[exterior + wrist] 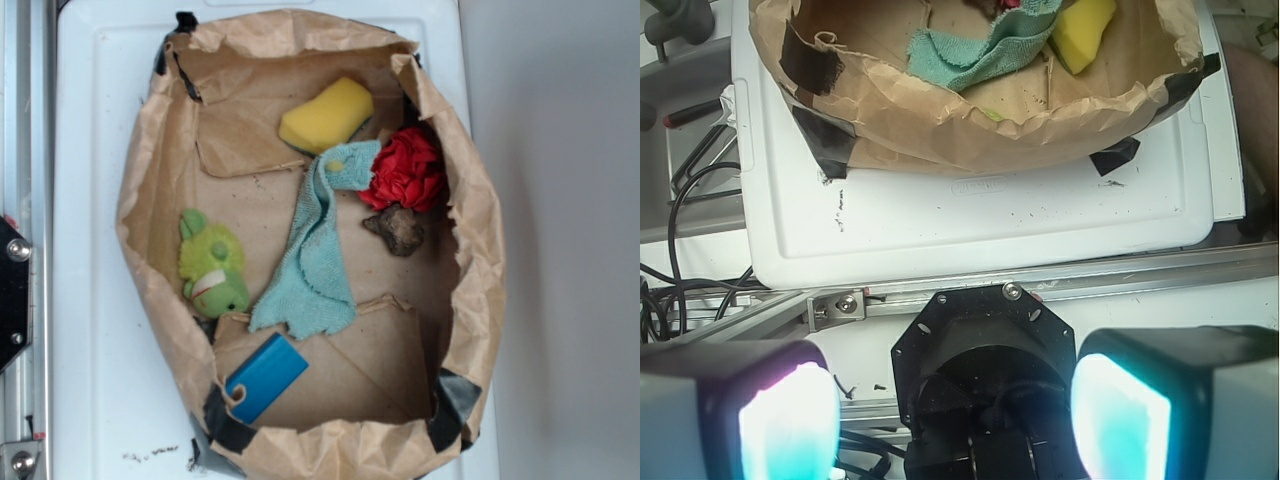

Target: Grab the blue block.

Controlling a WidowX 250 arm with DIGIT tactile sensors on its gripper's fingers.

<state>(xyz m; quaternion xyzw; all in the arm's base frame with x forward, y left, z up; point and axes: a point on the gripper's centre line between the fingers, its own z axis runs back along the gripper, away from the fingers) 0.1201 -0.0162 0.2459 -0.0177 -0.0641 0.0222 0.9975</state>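
The blue block [266,377] is flat and bright blue. It lies tilted at the near end of the brown paper bag [146,170], close to the taped rim. The exterior view does not show my gripper. In the wrist view my gripper [955,420] is open outside the bag, over the robot's black base mount [985,345]. Its two glowing pads [785,420] stand wide apart with nothing between them. From the wrist the bag's wall [970,130] hides the block.
Inside the bag lie a yellow sponge [326,115], a pale teal cloth [315,250], a red crinkled object [405,168], a brown lump [395,230] and a green plush toy [212,263]. The bag sits on a white tray [990,220]. A metal rail [840,305] and cables [685,200] lie beside it.
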